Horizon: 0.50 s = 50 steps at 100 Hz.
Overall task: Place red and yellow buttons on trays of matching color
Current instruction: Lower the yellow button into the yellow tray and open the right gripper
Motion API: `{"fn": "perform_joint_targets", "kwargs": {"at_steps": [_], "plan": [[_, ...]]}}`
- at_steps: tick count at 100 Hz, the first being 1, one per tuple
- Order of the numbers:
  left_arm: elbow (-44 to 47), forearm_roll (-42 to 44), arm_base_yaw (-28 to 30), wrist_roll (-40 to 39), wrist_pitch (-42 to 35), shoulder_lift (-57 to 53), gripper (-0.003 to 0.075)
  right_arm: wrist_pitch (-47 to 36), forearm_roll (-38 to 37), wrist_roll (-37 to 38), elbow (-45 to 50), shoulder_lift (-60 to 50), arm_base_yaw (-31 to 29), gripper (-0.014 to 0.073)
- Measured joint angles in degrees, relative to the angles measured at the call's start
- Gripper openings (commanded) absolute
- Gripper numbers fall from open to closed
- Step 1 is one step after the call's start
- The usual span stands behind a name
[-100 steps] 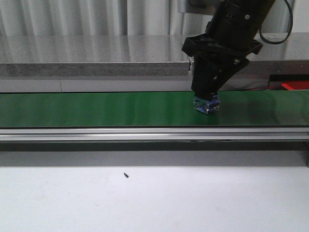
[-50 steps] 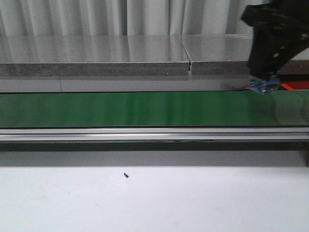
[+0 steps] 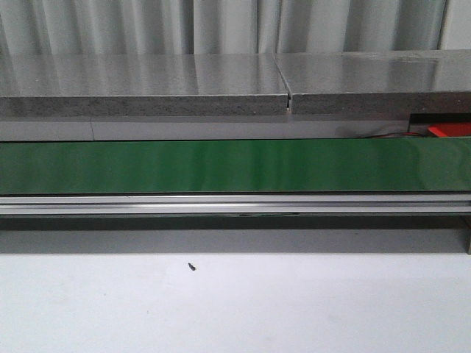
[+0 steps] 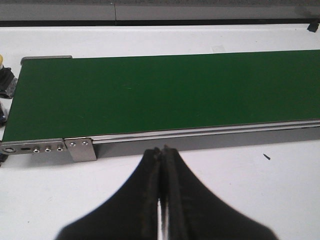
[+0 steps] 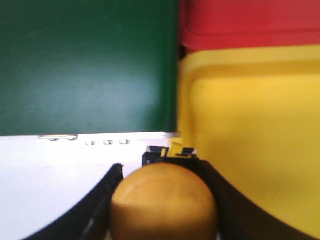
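In the right wrist view my right gripper (image 5: 164,200) is shut on a yellow button (image 5: 164,205) with a domed cap and a black and blue base. It hangs at the edge of the yellow tray (image 5: 255,130). The red tray (image 5: 250,22) lies beyond the yellow one. A red sliver of tray (image 3: 450,130) shows at the right edge of the front view. My left gripper (image 4: 162,150) is shut and empty over the white table, near the belt's side rail. Neither gripper shows in the front view.
The green conveyor belt (image 3: 221,165) runs across the front view; it also shows in the left wrist view (image 4: 160,90) and the right wrist view (image 5: 85,65). More buttons (image 4: 6,80) sit off the belt's end. A small black speck (image 3: 191,267) lies on the white table.
The right arm has lifted off the belt with the button, swung right and left the front view. The belt is now bare.
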Motion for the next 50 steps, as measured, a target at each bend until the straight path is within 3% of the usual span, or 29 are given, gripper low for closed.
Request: {"fn": "perform_joint_targets", "kwargs": {"at_steps": [26,50], "plan": [[0.0,0.0,0.0,0.0,0.0,0.0,-0.0019,-4.1,-0.3,3.7,3.3,-0.3,-8.1,0.0274],[0.0,0.0,0.0,0.0,0.0,0.0,-0.0019,-10.9,-0.3,7.9,3.8,3.0,-10.2,0.0274]]}}
